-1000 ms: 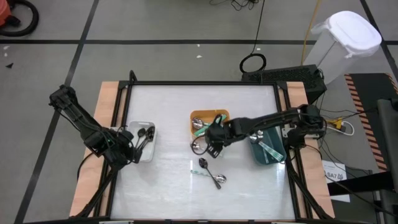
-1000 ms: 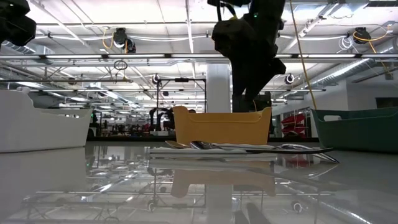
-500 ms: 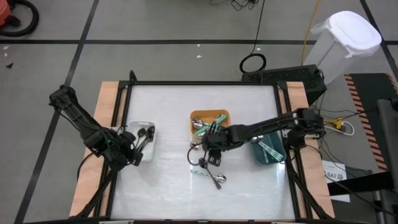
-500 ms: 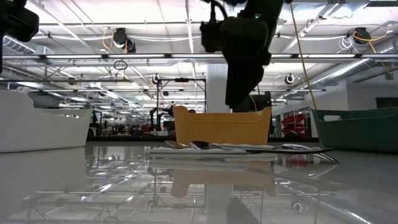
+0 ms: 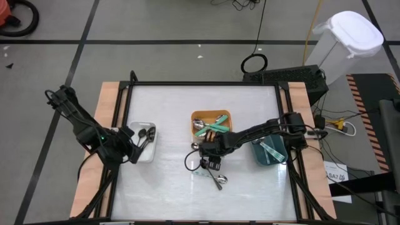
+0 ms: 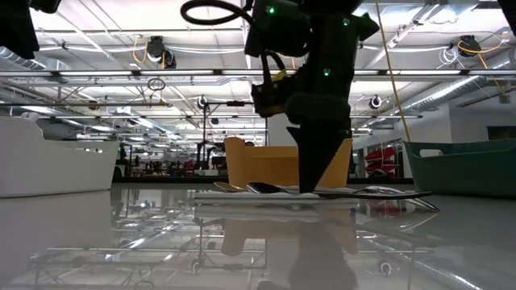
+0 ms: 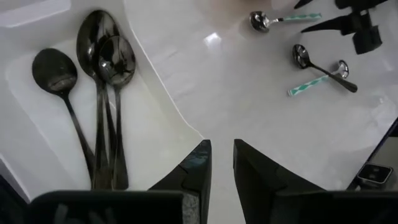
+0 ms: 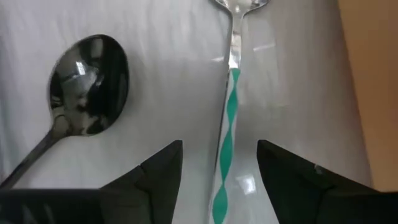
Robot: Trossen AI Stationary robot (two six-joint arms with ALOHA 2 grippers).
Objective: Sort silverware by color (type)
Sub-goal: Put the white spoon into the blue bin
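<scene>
With its fingers half open, the right gripper (image 8: 219, 171) straddles the green-and-white striped handle of a silver-headed spoon (image 8: 229, 99) lying on the white table (image 5: 175, 106), beside a black spoon (image 8: 81, 78). It looks mid-pick; next it should lower and close. The left gripper (image 7: 222, 163), fingers narrow and empty, waits by the white bin (image 5: 132, 156).

Grey floor (image 5: 156, 25) w/ dark lines; white bin (image 5: 347, 40); ceiling striplights (image 6: 201, 32).

Three spoons (image 7: 99, 106) in the bin (image 5: 143, 150) at the table's left, a second bin (image 5: 210, 117) mid-table, a third bin (image 5: 267, 156) at right, loose spoons (image 5: 215, 178) just before the middle one.
</scene>
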